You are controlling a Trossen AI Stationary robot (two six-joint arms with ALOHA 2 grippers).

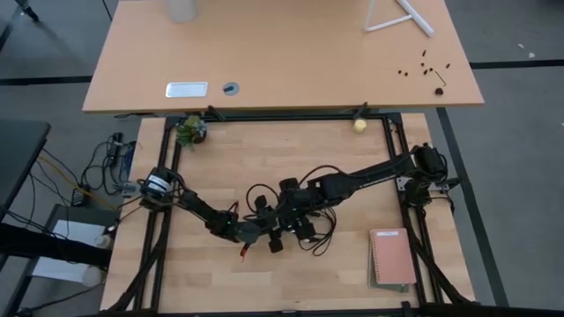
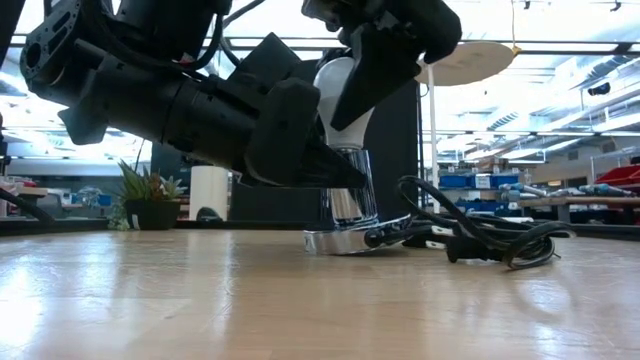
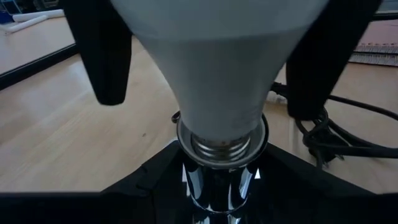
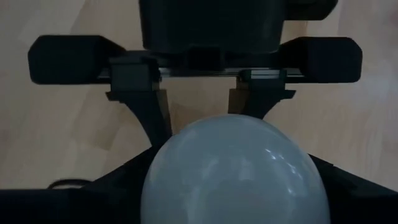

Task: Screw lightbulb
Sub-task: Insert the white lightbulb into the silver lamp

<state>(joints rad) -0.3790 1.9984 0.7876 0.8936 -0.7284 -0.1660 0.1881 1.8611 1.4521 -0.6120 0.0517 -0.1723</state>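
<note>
The white lightbulb (image 2: pixel 335 85) stands upright with its greyish screw base (image 3: pixel 221 144) in the chrome socket (image 2: pixel 347 195), whose round disc base (image 2: pixel 335 241) rests flat on the wooden table. My right gripper (image 2: pixel 375 70) comes from above and is shut on the bulb. My left gripper (image 2: pixel 325 170) comes level from the table's left and is shut on the socket. In the high view both grippers (image 1: pixel 280 222) meet mid-table and hide the bulb. The black cord (image 2: pixel 480 238) lies coiled beside the socket. My left gripper pinches the socket's chrome neck (image 3: pixel 217 190) between its two fingers, just below the bulb's screw base. The fingers (image 3: pixel 146 186) come level from the table's left. The socket stands upright on its disc on the table. My right gripper pinches the bulb's white glass (image 4: pixel 233 171) between its two fingers, at its wide upper part. The fingers (image 3: pixel 102 59) point down from above, one on each side. The bulb stands upright, its base in the socket.
A pink notebook (image 1: pixel 392 257) lies at the near right. A small potted plant (image 1: pixel 190 130) and a yellowish ball (image 1: pixel 359 125) sit at the far edge by the black frame. A second tabletop (image 1: pixel 282 53) lies beyond.
</note>
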